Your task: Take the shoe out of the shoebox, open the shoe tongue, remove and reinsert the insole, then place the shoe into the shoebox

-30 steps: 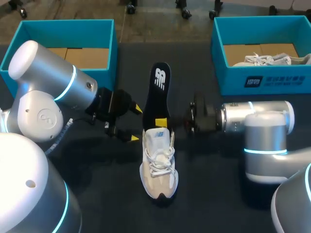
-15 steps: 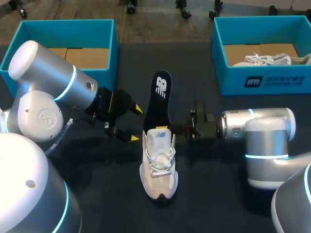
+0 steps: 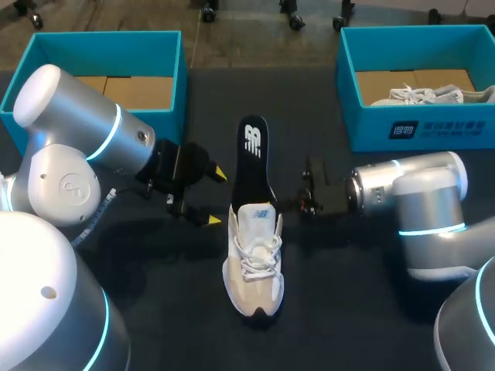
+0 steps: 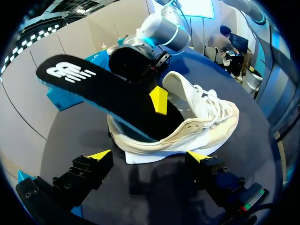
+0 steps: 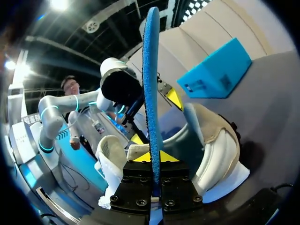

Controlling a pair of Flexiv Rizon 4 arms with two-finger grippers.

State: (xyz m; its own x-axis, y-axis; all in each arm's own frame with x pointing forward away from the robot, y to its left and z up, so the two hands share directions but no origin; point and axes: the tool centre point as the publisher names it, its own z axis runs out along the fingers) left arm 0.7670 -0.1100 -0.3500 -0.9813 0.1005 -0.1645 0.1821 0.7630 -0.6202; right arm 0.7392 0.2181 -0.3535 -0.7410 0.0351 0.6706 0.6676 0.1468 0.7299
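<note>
The worktop carries a left shoebox beyond my left fingers and a right shoebox beyond my right fingers; both boxes are well apart from them. The shoe lies between my arms, side-on to my left fingers, which stand apart and empty. The insole is clamped edge-on in my right fingers, its forepart inside the shoe and its heel end projecting past the collar. Judgement: its long axis follows the shoe's, and nothing obstructs seating.

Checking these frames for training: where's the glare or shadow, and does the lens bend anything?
Head view: even light, sheen on the left arm, faint shadow around the shoe. Left wrist view: the table edge bows with the lens. Right wrist view: overhead glare; the fingers holding the insole sit in shade.
</note>
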